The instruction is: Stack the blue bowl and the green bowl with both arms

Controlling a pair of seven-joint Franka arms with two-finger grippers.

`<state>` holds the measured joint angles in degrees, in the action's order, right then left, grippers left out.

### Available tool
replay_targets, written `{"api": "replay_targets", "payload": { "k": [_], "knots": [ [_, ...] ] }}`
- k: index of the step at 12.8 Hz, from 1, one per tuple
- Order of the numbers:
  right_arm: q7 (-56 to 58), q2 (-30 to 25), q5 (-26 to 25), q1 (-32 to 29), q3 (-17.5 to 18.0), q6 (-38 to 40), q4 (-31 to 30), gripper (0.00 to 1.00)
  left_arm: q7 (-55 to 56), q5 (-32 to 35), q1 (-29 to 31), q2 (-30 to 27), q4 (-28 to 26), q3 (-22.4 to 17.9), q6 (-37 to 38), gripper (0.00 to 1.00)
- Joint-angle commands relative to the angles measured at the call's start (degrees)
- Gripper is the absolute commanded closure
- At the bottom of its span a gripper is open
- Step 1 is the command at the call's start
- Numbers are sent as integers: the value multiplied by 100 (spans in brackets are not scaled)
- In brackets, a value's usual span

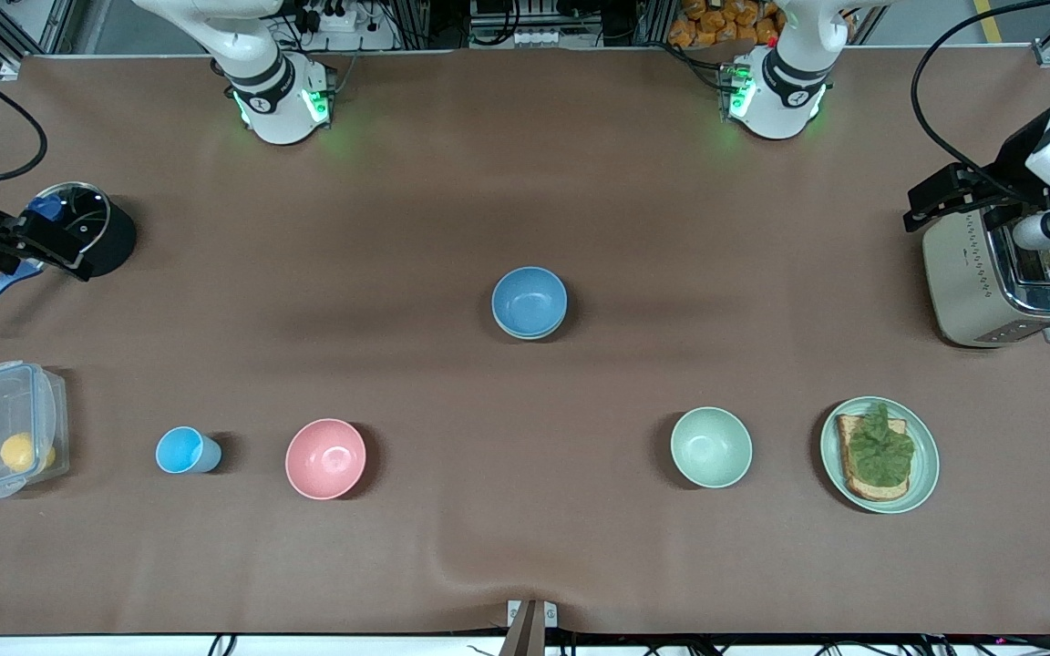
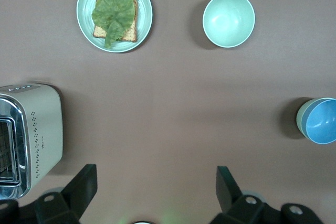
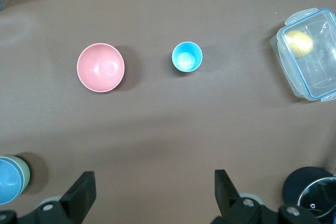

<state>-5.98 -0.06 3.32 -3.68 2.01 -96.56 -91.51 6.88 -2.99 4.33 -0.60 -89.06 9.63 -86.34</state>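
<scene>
The blue bowl (image 1: 530, 301) sits nested inside the green bowl at the middle of the table. Only the green bowl's sage rim shows around it, in the left wrist view (image 2: 300, 121) and in the right wrist view (image 3: 24, 172). The blue bowl also shows in the left wrist view (image 2: 321, 121) and the right wrist view (image 3: 8, 181). My left gripper (image 1: 949, 196) is up over the toaster at the left arm's end, open and empty (image 2: 156, 177). My right gripper (image 1: 51, 239) is up over the black pot at the right arm's end, open and empty (image 3: 153, 179).
A paler mint-green bowl (image 1: 711, 446) and a mint plate (image 1: 926, 465) with toast and lettuce lie near the front camera. A toaster (image 1: 972, 282), a pink bowl (image 1: 325, 458), a light-blue cup (image 1: 183, 450), a clear box (image 1: 5, 428) and a black pot (image 1: 110, 237) stand around.
</scene>
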Motion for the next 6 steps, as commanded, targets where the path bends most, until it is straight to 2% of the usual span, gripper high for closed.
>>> {"api": "replay_targets", "payload": {
  "k": [1, 6],
  "knots": [
    [-26, -100, -112, -142, 151, -39, 0, 0, 77, 70, -107, -107, -50, -58, 91, 0],
    [-17, -108, -226, -133, 151, -21, -16, 0, 86, 88, -125, -107, -50, -58, 91, 0]
  ]
}}
